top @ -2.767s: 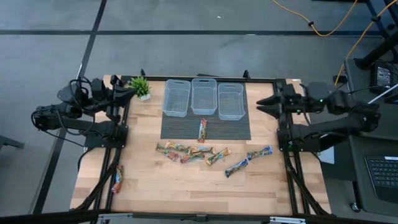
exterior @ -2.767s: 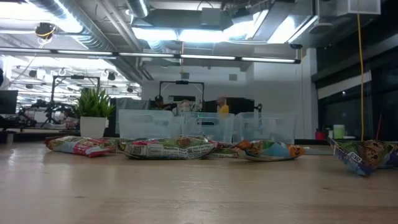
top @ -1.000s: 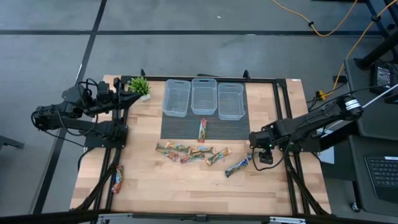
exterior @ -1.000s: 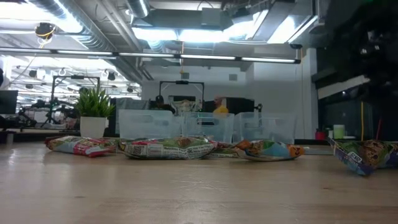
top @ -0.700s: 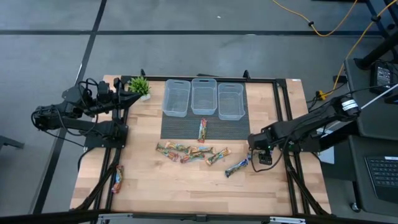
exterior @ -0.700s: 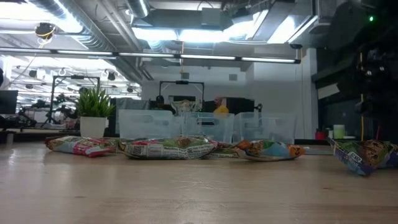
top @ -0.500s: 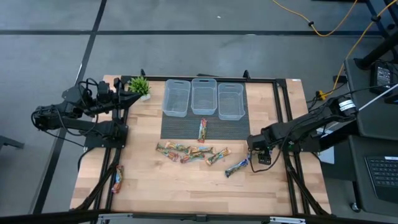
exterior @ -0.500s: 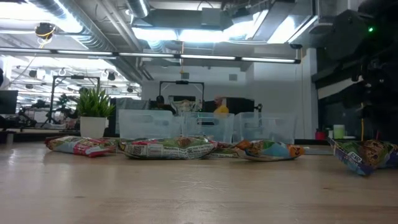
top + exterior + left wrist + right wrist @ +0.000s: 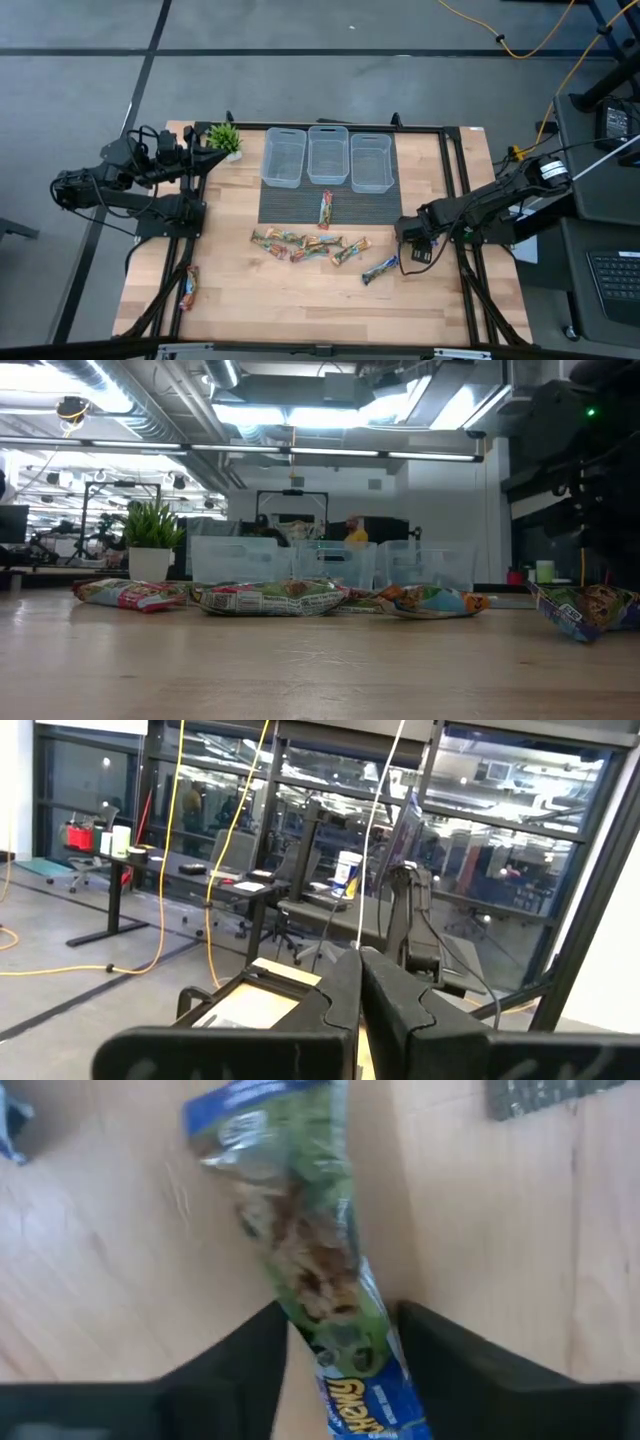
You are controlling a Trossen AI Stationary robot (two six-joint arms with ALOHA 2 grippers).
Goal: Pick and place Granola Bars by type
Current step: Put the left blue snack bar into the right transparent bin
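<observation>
Blue bar lies between the parted fingers of the right gripper, so close squarely on its middle; the left gripper, fingers together, waits at the table's edge.

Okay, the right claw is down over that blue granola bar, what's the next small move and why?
Probably close the right claw on the blue granola bar. In the right wrist view the bar lies on the wooden table between the two open fingers, so it looks ready to be gripped before lifting.

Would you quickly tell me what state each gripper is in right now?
Left gripper: closed, holding nothing.
Right gripper: open, jaws either side of a blue granola bar, not yet gripping.
</observation>
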